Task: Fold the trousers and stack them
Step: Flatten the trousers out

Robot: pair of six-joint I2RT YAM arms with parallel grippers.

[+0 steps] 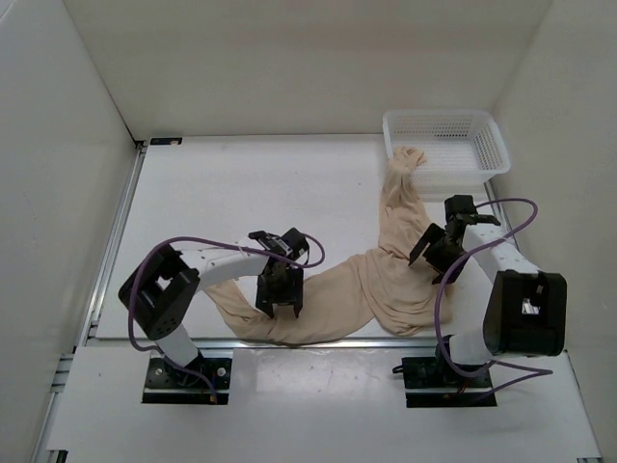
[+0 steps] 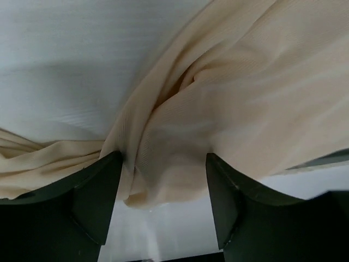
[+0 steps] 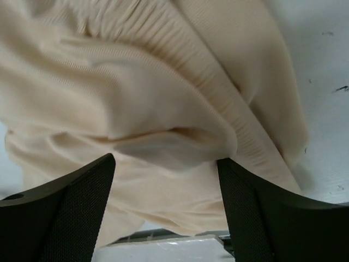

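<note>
The beige trousers point(image 1: 386, 285) lie crumpled across the near half of the table. One leg runs up to the rim of the white basket point(image 1: 496, 145); the other stretches left along the table's front edge. My left gripper point(image 1: 281, 310) is down on that left leg, open, and a bunched fold of the trousers point(image 2: 180, 142) sits between its fingers point(image 2: 92, 196). My right gripper point(image 1: 424, 254) hangs open over the waist area. In the right wrist view, the gathered trousers point(image 3: 163, 103) bulge between the spread fingers point(image 3: 82, 202) of the right gripper point(image 3: 165, 164).
The mesh basket stands at the back right with a trouser cuff point(image 1: 410, 156) draped over its near edge. A metal rail point(image 1: 116, 231) borders the table on the left. White walls enclose the back and sides.
</note>
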